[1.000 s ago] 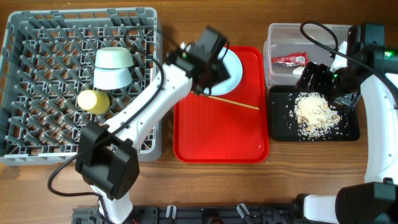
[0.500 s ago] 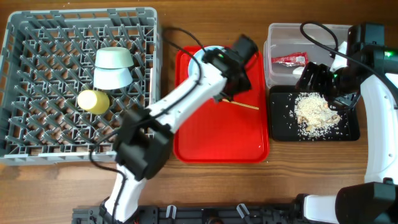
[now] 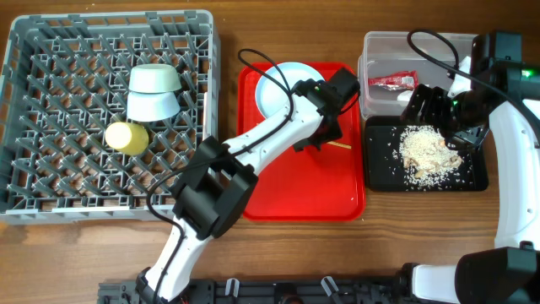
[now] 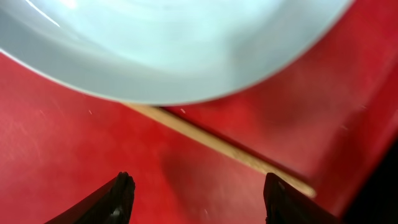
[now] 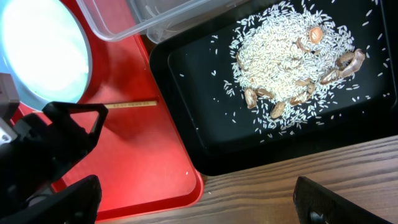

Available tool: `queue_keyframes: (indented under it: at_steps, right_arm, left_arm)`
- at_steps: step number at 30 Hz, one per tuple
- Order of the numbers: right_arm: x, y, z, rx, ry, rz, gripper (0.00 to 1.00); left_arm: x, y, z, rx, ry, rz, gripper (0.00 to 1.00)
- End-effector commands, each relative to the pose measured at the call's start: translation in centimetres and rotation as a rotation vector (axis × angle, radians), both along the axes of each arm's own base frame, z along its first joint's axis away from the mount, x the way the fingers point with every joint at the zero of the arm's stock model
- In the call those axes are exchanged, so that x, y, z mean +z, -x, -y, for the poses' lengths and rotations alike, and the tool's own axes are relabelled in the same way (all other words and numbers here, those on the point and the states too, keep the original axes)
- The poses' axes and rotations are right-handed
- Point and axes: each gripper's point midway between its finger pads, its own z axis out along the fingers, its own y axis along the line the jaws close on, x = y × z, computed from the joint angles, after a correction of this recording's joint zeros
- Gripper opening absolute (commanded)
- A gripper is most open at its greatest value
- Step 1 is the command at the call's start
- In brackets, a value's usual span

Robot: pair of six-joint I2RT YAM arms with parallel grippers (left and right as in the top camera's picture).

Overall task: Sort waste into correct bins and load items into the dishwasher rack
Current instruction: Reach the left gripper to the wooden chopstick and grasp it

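the left gripper (image 3: pixel 321 137) is hovering low over the red serving tray (image 3: pixel 295 190), its jaws spread apart with nothing between them. in the left wrist view its two dark fingertips (image 4: pixel 122 194) are framing bare red tray, and the thin wooden chopstick (image 4: pixel 230 149) is lying just ahead of them, running diagonally with one end tucked under the rim of the pale-blue plate (image 4: pixel 174 43). from overhead the plate (image 3: pixel 283 89) is sitting in the tray's upper left part, and only the chopstick's right end (image 3: pixel 339 144) is showing past the gripper.

the right gripper (image 3: pixel 429 108) is hanging above the black tray (image 3: pixel 380 173), its jaws standing wide and holding nothing. a heap of rice (image 5: pixel 280 62) with a few brownish bits is lying in that tray, loose grains scattered around it. just behind it, the clear tub (image 3: pixel 380 42) is holding the red snack wrapper (image 3: pixel 392 81).

in the grey dishwasher rack (image 3: pixel 51 169) at the left, the two mint-green bowls (image 3: pixel 153 91) are sitting together among the pegs, and the yellow cup (image 3: pixel 126 137) is lying just beside them.
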Motion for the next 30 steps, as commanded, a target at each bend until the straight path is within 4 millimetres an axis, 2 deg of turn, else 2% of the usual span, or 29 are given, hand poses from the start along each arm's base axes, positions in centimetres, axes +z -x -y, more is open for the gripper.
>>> queue_keyframes:
  at_steps: [1, 12, 19, 23, 30]
  right_arm:
    - [0.3, -0.3, 0.1, 0.015, 0.004, 0.013, 1.00]
    - [0.3, -0.3, 0.1, 0.015, 0.004, 0.013, 1.00]
    - [0.3, -0.3, 0.1, 0.015, 0.004, 0.012, 1.00]
    - [0.3, -0.3, 0.1, 0.015, 0.004, 0.013, 1.00]
    - [0.3, -0.3, 0.1, 0.015, 0.004, 0.013, 1.00]
  left_arm:
    - [-0.7, -0.8, -1.0, 0.034, -0.059, 0.038, 0.67]
    - [-0.9, -1.0, -0.8, 0.057, -0.049, 0.042, 0.67]
    - [-2.0, -0.7, -0.9, 0.053, -0.070, 0.028, 0.67]
    - [-2.5, -1.3, -1.7, 0.061, -0.123, 0.064, 0.67]
    - [-3.6, -1.0, -2.1, 0.058, -0.147, 0.041, 0.68]
